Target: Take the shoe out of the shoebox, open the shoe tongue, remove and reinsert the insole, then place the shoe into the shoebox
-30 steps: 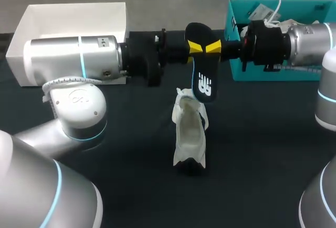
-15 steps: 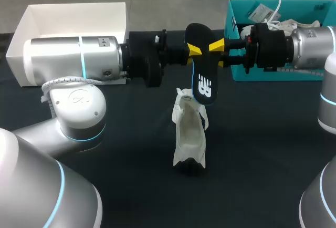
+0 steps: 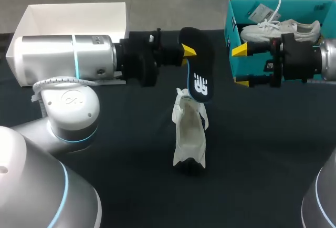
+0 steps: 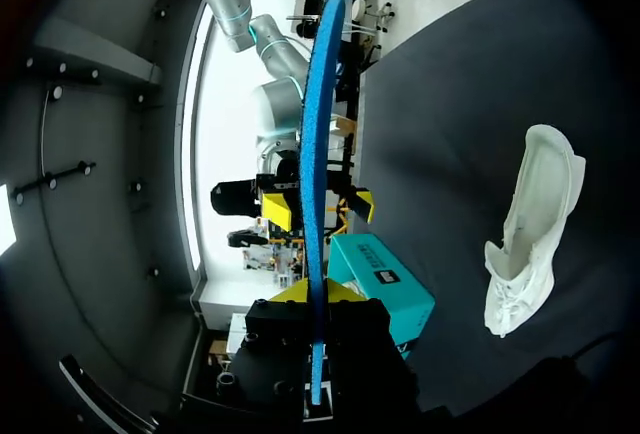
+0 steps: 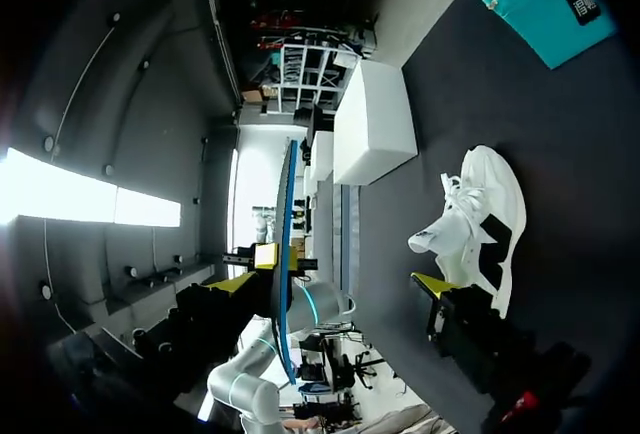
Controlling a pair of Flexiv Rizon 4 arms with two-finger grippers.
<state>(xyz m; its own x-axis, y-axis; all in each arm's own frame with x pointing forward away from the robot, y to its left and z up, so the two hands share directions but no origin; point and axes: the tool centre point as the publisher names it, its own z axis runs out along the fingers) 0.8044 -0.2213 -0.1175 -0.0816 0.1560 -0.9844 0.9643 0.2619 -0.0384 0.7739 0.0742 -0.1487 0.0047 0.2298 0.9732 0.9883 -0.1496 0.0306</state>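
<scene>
Insole [image 3: 198, 73] hangs in your left gripper [image 3: 190, 54]; the white shoe [image 3: 190, 133] sits on the table under it.
Your left fingers pinch the insole near its upper end, and its lower tip is still high above the shoe. Treat it as light, thin and floppy: keep that end grip and steer the free tip in. Your right gripper [image 3: 240, 66] is spread wide and holds nothing, just beside the teal box [image 3: 273, 4], which holds another white sneaker [image 3: 281, 27]. Your left arm partly hides the floor of the white shoebox [image 3: 31, 15].
</scene>
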